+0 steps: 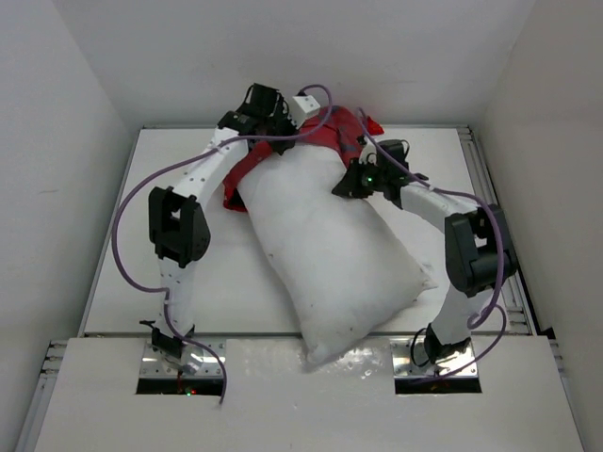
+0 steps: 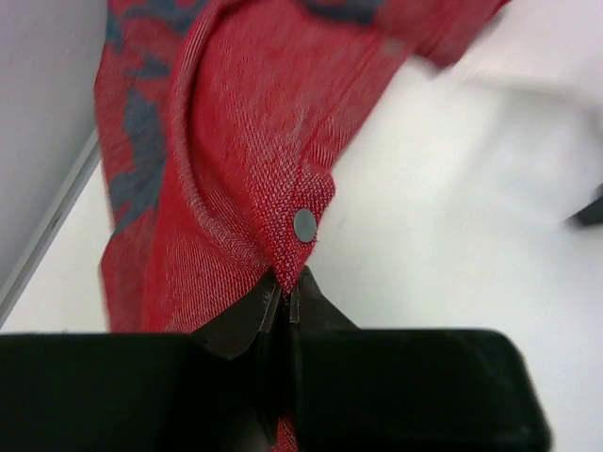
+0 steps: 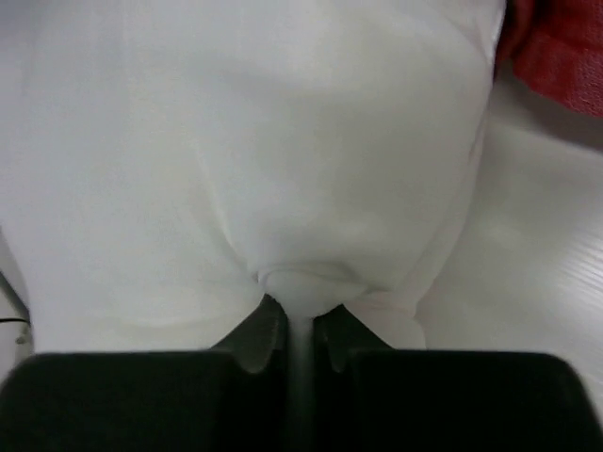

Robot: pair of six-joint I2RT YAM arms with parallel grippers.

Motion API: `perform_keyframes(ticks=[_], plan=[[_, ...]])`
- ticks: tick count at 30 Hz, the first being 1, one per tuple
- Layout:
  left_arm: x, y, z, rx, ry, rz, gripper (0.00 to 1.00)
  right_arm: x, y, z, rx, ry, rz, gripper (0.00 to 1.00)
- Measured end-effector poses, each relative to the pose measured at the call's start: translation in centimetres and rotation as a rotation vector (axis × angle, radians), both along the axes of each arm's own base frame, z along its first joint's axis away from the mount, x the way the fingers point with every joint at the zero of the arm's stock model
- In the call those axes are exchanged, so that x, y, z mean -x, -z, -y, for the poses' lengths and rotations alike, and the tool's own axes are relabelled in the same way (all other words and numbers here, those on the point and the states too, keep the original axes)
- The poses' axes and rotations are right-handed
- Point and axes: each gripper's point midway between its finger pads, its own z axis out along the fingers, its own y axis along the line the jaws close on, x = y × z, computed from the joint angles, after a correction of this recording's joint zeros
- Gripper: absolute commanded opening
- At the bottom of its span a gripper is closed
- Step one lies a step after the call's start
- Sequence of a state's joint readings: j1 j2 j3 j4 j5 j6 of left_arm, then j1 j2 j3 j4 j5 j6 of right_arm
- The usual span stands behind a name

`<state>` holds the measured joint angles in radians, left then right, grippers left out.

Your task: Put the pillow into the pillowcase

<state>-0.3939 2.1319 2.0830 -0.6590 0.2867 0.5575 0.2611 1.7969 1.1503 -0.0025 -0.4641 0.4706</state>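
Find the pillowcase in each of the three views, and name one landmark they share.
Top external: pillowcase bunched at the pillow's far end.
Left wrist: pillowcase fills upper left and centre, its edge by the snap button pinched by the left end effector.
Right wrist: pillowcase is a red patch, top right corner.
Shared landmark: the white pillow beside the red; in the left wrist view, probably the white at right.

Coarse-woven red pillowcase (image 2: 236, 141); smooth, seemingly matt pillow (image 1: 330, 254).
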Motion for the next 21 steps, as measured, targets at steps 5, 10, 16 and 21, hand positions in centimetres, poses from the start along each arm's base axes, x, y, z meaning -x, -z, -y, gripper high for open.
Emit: perform_keyframes(ticks=[5,10,16,21], plan=[[2.4,-4.8,1.8,0.100,0.121,-0.030,0.00,0.0,-2.1,-4.1,-0.052,-0.015,0.054,0.00],[4.2,-7.9,-0.1,0.102,0.144,-0.018,0.00,-2.5,-7.1,-6.2,-0.088,0.050,0.136,0.00],[5.7,-10.7,-5.3,0.056,0.109,0.031,0.00,-6.2,-13.7,-5.5,-0.106,0.201,0.318,0.00],[10.9,-8.8,-7.1,-0.010,0.161,-0.041,0.00,-6.1,-15.8,-4.6,-0.069,0.253,0.389,0.00]])
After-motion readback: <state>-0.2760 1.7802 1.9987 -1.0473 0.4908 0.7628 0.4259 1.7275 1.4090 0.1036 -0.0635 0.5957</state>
